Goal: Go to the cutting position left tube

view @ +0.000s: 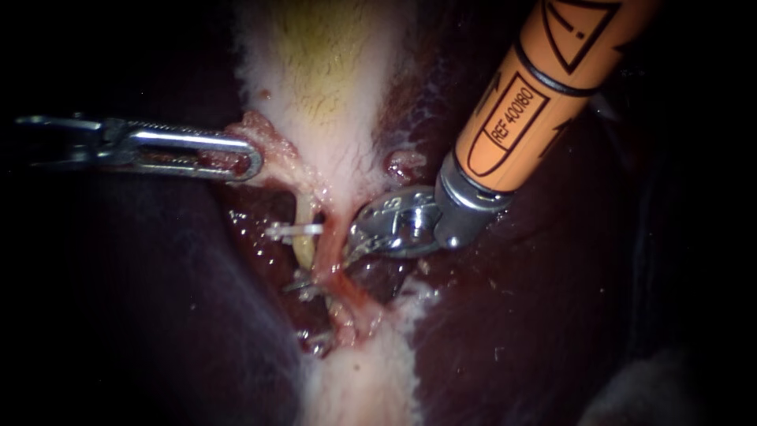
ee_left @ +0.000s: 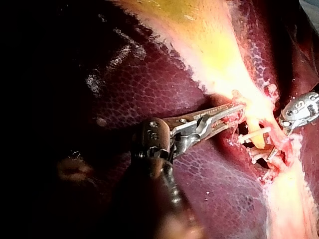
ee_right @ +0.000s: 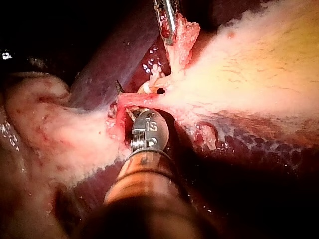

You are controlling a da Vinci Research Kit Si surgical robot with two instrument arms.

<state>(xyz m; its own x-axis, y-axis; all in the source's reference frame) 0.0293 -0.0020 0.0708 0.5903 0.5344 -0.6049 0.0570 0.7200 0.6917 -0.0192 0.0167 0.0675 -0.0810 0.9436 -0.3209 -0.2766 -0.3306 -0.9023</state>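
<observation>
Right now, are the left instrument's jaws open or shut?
Shut on tissue. In the endoscope and left wrist views the left instrument has its two jaws close together, pinching a pink fold beside the gallbladder.

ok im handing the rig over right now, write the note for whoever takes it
Left instrument: jaws shut on the gallbladder at its pink edge, pulling it sideways.
Right instrument: tip low by the tubes, behind the reddish right tube, already at the left tube.
Left tube: pale, looks uncut, with a white clip across it and more white clips lower down.
Done: tubes exposed and clipped, and the approach is nearly complete.
Left: probably settle the right instrument's tip at the left tube, between the clips, and stop there.
</observation>
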